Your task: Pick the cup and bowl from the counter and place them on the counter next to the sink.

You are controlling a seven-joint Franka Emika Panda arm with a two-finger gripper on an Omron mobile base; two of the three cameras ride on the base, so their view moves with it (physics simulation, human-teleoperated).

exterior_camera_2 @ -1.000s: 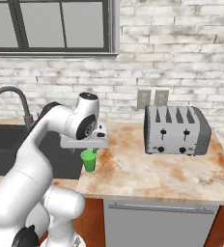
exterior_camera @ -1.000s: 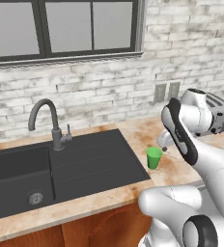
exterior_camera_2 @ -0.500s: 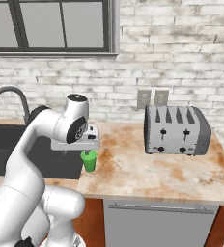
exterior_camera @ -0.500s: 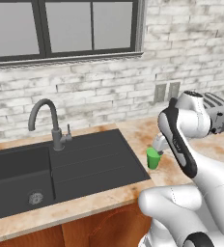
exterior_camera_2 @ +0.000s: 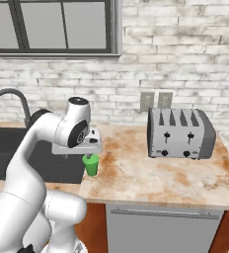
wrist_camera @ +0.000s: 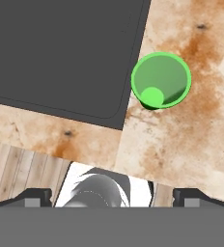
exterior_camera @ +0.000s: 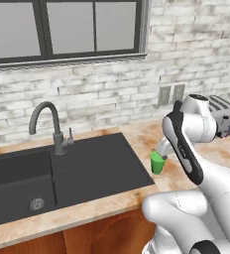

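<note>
While the claw hangs spread and empty above, the cup stands upright on the surface, just beside the sink's edge.

The cup stands upright on the counter, just right of the sink at its near right corner. The faucet rises behind the basin. Far right on the counter sits the toaster, against the wall, below the outlets. The window is above the sink.
</note>
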